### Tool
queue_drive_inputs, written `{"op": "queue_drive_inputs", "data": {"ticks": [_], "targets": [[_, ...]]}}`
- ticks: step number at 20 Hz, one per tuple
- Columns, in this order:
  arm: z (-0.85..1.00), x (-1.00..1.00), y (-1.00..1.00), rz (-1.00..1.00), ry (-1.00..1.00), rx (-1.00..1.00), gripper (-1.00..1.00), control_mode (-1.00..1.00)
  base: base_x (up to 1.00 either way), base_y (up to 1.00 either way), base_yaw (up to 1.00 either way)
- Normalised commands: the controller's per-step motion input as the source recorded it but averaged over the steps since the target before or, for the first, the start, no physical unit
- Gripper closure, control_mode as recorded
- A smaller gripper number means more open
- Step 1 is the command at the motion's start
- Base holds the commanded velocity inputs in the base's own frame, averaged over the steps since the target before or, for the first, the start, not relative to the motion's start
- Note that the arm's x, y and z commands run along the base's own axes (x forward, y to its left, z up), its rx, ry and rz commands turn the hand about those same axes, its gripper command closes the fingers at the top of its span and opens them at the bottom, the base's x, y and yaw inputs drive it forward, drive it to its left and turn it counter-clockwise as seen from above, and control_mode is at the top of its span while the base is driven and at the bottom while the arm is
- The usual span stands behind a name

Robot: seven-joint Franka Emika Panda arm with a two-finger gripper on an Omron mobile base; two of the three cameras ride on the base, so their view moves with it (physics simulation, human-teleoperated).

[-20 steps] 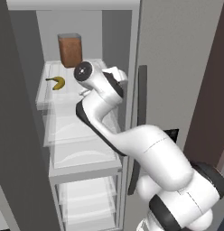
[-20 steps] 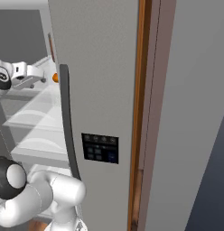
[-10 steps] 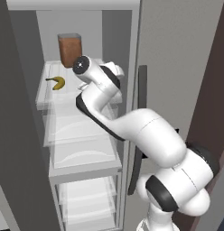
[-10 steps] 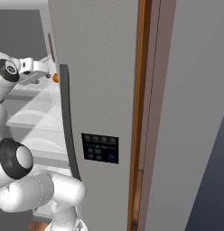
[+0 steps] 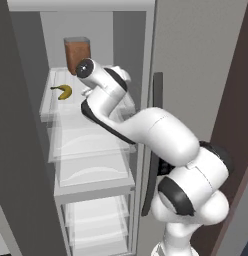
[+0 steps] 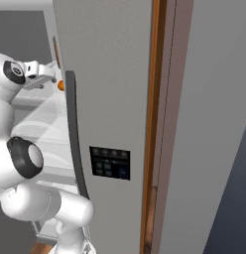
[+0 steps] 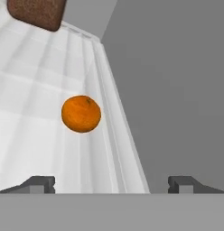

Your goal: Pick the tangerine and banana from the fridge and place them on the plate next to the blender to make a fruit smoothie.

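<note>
The claw is inside the open fridge, over the top white shelf. Its jaws stand wide apart and hold nothing; in the hand view the two dark fingertips sit at opposite sides with bare shelf between them.

The tangerine rests on that shelf ahead of the claw, nearer the left fingertip's side than the right, and apart from both tips. In the right base view the tangerine shows as a small orange spot just past the claw, partly hidden by the edge of the fridge door.

Just beside the tangerine, on the right in the hand view, run the shelf's raised edge and the grey inner wall of the fridge. Further ahead of the claw, at the back of the shelf, stands a brown container, well clear of the fruit. Nothing lies between the claw and the tangerine.

The banana lies on the same shelf, on the far side of the arm from the wall and apart from the claw. The dark door handle and the black dispenser panel are on the door, beside the arm.
</note>
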Motion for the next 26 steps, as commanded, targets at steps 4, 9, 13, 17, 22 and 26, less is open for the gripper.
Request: {"op": "queue_drive_inputs", "data": {"ticks": [4, 9, 13, 17, 22, 26], "targets": [[-0.02, 0.28, 0.17, 0.00, 0.00, 0.05, -1.00, -1.00, 0.00, 0.00, 0.00], [-0.01, 0.37, 0.01, 0.00, 0.00, 0.06, -1.00, -1.00, 0.00, 0.00, 0.00], [-0.08, 0.35, 0.00, 0.00, 0.00, 0.01, -1.00, -1.00, 0.00, 0.00, 0.00], [-0.27, 0.32, 0.00, 0.00, 0.00, 0.00, -1.00, -1.00, 0.00, 0.00, 0.00], [-0.19, 0.37, 0.00, 0.00, 0.00, 0.00, -1.00, -1.00, 0.00, 0.00, 0.00], [-0.05, 0.44, 0.00, 0.00, 0.00, 0.01, -1.00, -1.00, 0.00, 0.00, 0.00]]}}
